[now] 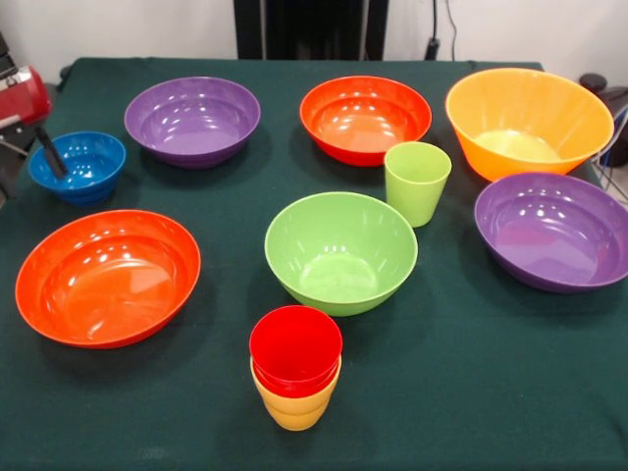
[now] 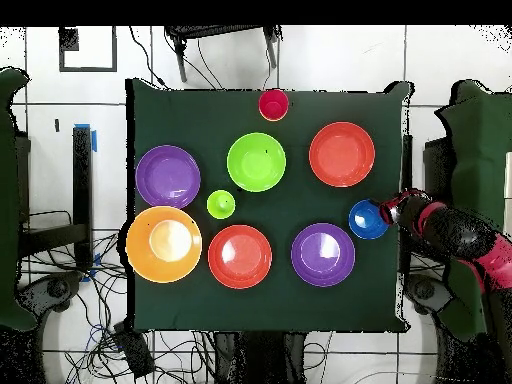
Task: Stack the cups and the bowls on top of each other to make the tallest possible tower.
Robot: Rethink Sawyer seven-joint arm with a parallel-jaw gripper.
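At the near centre stands the tower: a red cup (image 1: 294,345) (image 2: 273,104) nested in a yellow cup (image 1: 294,410). A light green cup (image 1: 416,182) (image 2: 221,204) stands alone beside the light green bowl (image 1: 340,250) (image 2: 256,161). The other bowls sit apart on the cloth: two purple (image 1: 192,120) (image 1: 554,231), two red-orange (image 1: 365,118) (image 1: 106,277), and a large orange one (image 1: 528,120). My gripper (image 1: 47,152) (image 2: 385,211) reaches down at the rim of the small blue bowl (image 1: 83,169) (image 2: 365,220), which rests on the table at its edge.
A dark green cloth (image 1: 471,392) covers the table. My red arm (image 2: 455,235) comes in over the table's side by the blue bowl. Cables and dark equipment lie on the floor around the table.
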